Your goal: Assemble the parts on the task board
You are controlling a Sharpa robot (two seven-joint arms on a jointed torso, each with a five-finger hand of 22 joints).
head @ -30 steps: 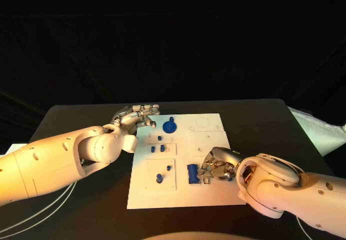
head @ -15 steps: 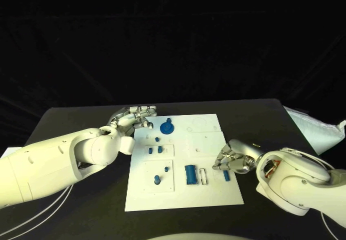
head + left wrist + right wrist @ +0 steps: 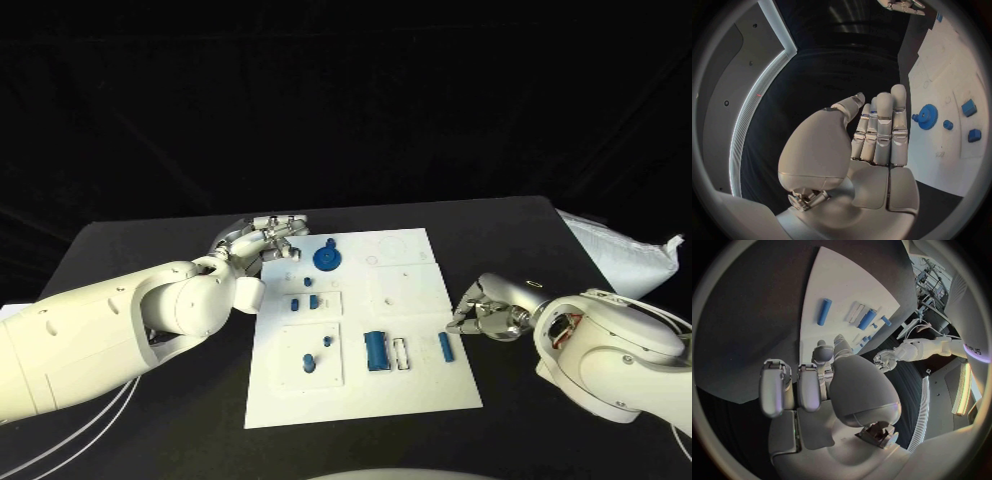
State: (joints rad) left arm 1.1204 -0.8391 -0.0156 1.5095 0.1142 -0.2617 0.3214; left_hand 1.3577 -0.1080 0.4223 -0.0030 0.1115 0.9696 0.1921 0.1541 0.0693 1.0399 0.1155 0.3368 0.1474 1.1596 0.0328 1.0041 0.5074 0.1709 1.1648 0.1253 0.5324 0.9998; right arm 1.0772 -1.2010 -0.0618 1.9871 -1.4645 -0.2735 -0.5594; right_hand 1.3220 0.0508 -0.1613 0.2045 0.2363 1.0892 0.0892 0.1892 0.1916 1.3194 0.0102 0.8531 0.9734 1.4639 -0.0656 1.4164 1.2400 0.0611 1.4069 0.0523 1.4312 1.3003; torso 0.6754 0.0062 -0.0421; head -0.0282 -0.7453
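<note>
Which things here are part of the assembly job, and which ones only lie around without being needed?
Part of the job:
white board
blue gear
long blue bar
slim blue pin, lying loose near the right hand
small blue pieces

Just lying about:
white bag at the table's edge
white cables

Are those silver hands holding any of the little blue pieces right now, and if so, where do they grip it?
Nothing is held. The right hand is empty beside a blue peg lying on the task board; the left hand is empty too.
</note>
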